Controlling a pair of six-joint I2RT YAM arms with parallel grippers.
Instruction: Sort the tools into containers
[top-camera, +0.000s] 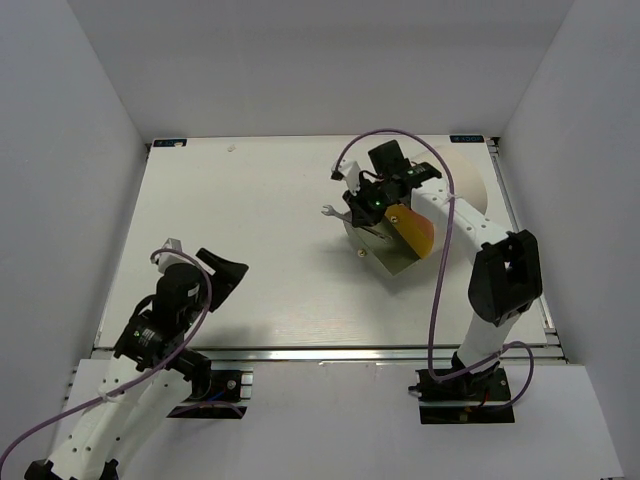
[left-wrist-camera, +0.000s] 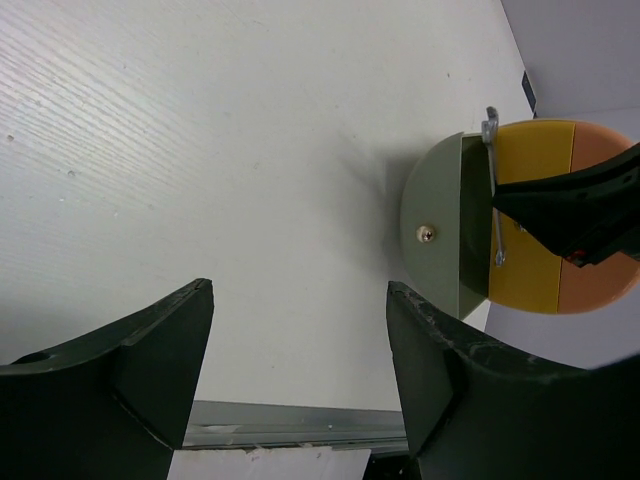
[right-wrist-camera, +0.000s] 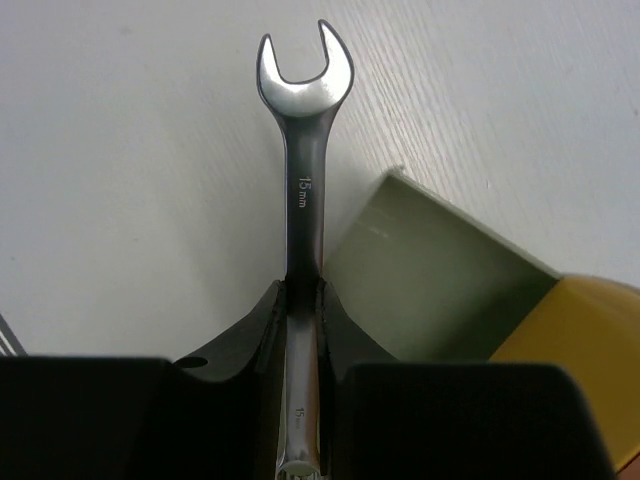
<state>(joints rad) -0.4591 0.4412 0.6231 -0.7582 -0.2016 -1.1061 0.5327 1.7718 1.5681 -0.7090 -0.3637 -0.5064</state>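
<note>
Pale wood-grain worktop (top-camera: 260, 230), walled in plain white. Counted one silver wrench (right-wrist-camera: 303, 150), one container (left-wrist-camera: 535, 150). Found wrench clenched in right gripper (right-wrist-camera: 303, 290) just above the container, toward the far right corner. Spotted left gripper (left-wrist-camera: 300, 290) gaping by the near left corner.

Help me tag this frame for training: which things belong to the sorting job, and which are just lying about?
Job: wrench, held in the right gripper; container with its grey-green section.
Not job: idle, open left gripper; purple cables; white speck on table.
</note>
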